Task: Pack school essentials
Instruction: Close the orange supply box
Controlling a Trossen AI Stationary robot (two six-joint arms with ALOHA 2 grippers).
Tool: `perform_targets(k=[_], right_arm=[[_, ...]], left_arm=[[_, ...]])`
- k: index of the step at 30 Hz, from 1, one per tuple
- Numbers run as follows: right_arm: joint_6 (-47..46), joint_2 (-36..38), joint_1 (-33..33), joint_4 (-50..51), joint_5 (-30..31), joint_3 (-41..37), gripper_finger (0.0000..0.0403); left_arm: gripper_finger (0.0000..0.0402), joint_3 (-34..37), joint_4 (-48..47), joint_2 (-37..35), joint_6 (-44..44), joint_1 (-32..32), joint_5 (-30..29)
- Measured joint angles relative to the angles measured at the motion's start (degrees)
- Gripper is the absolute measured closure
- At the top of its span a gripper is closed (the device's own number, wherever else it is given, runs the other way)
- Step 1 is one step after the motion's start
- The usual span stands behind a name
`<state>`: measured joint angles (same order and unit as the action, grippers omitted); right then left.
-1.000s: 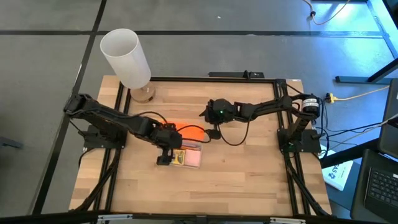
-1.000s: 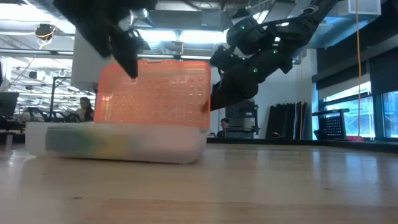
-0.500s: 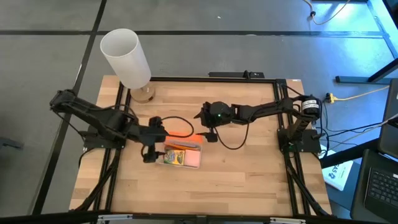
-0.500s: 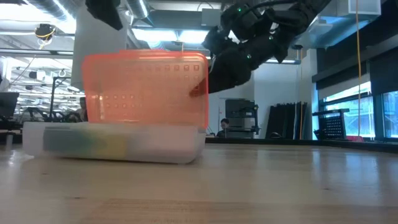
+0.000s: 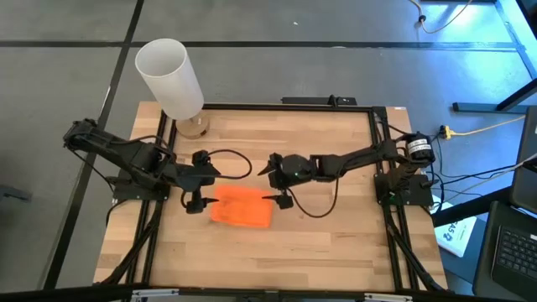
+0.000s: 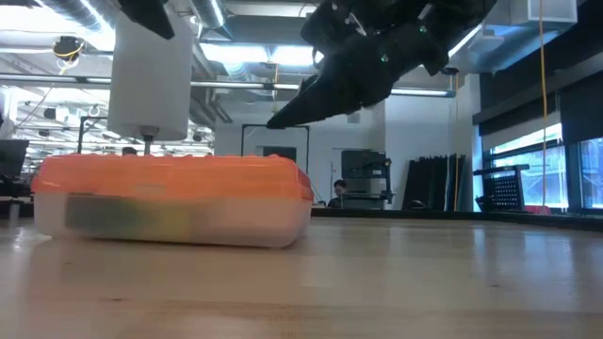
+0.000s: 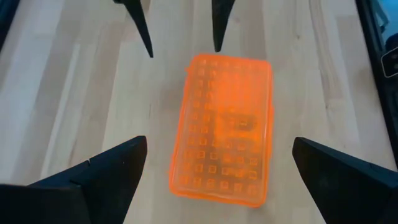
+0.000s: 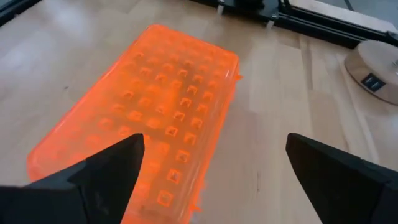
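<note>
The clear plastic box (image 5: 241, 207) lies flat on the table with its orange lid (image 7: 224, 130) down on it. Through the box's clear wall a green-and-yellow blur (image 6: 122, 215) shows, the crayon box. The other school essentials are hidden under the lid. My left gripper (image 5: 198, 180) is open and hangs just off the box's left end. My right gripper (image 5: 273, 180) is open and hangs off the box's right end, above lid height (image 6: 320, 94). In each wrist view (image 7: 219, 142) (image 8: 214, 140) the lid lies ahead of that gripper's spread fingers.
The tall white cylinder (image 5: 170, 77) stands on a round wooden base at the table's far left corner (image 8: 379, 78). Black frame rails (image 5: 285, 106) run along the table's edges. Bare wood lies near and to the right of the box.
The orange lid, upright a second ago, has swung down and now lies shut on the box. My left gripper has pulled back from over the box toward the table's left and risen. My right gripper has followed the lid toward the near edge.
</note>
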<state>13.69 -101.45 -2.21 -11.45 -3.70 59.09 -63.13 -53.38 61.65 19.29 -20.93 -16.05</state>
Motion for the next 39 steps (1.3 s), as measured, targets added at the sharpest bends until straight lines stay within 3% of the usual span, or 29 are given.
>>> perform_targets(k=[9,23,39], right_arm=[[-3.1,-0.02,-3.41,0.02,0.29,0.0,0.0008],[-5.42,-5.02,-5.98,-5.34,8.64,-0.02,0.0008],[-10.03,-9.62,-5.98,-7.03,12.1,0.15,0.0008]], left_arm=[[0.0004,1.04,2.3,0.44,-0.36,-0.24,0.08],[0.0004,23.55,28.09,1.07,-2.52,-3.26,-1.04],[0.0004,37.03,38.89,0.97,-0.11,-3.21,-6.0]])
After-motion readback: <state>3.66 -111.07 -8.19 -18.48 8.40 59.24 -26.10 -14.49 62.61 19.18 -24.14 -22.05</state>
